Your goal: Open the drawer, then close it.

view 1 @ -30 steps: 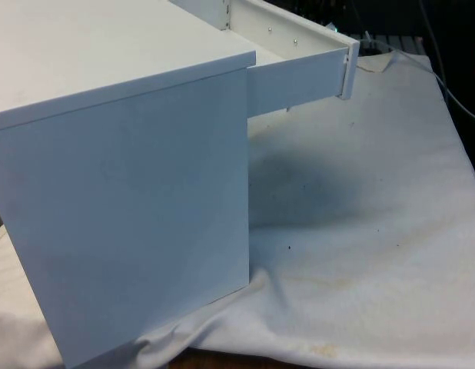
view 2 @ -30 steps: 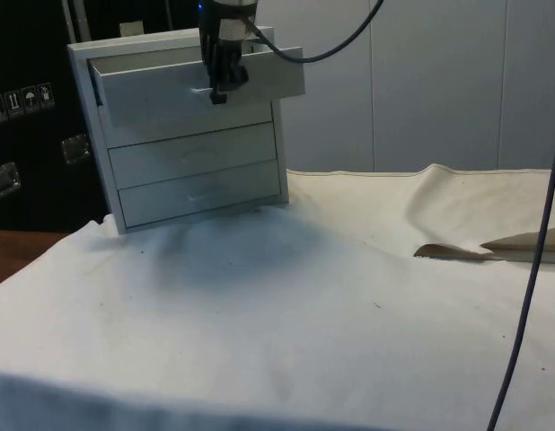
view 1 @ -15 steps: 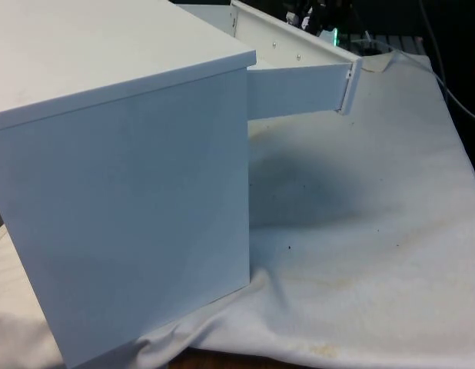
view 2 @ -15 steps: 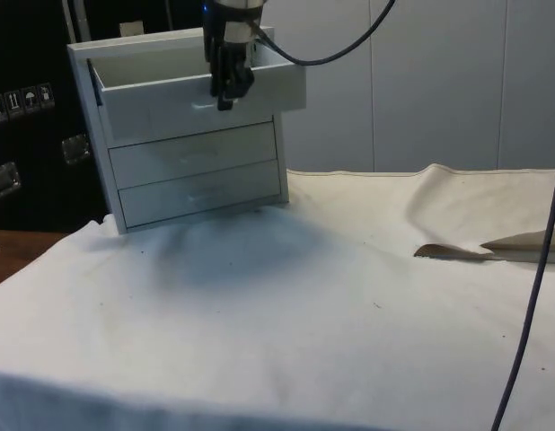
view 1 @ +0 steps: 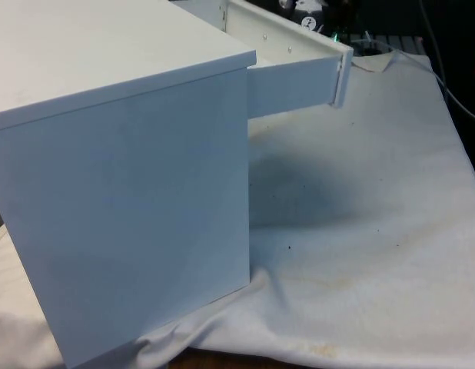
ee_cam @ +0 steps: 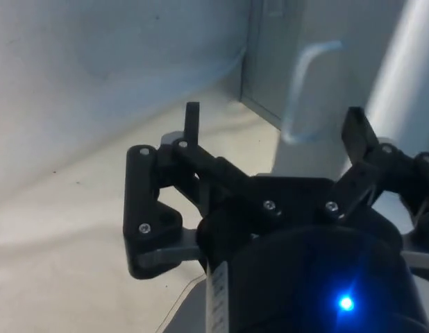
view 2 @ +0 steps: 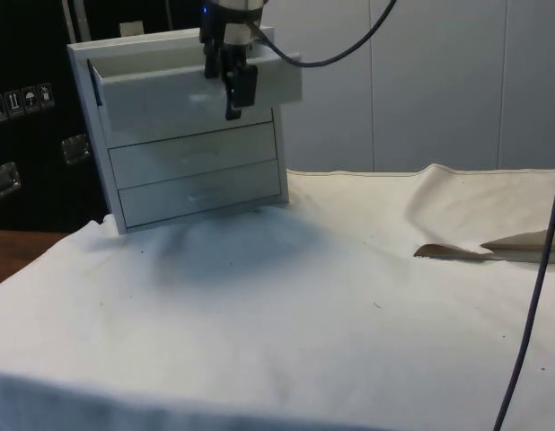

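At the chest of drawers (view 2: 192, 135), up at 10 o'clock of the side view, we see the top drawer (view 2: 192, 85) pulled out but a bit further in than a second ago — its front has slid back toward the carcass in the front view too. We read that as the gripper letting go after the pull. The gripper (view 2: 233, 90) stays at the same height against the drawer front, jaws spread wide with nothing held; the handle (ee_cam: 308, 94) stands beyond the fingertips (ee_cam: 192, 118), apart from them. Lower two drawers shut — a push remains before the top one is flush.
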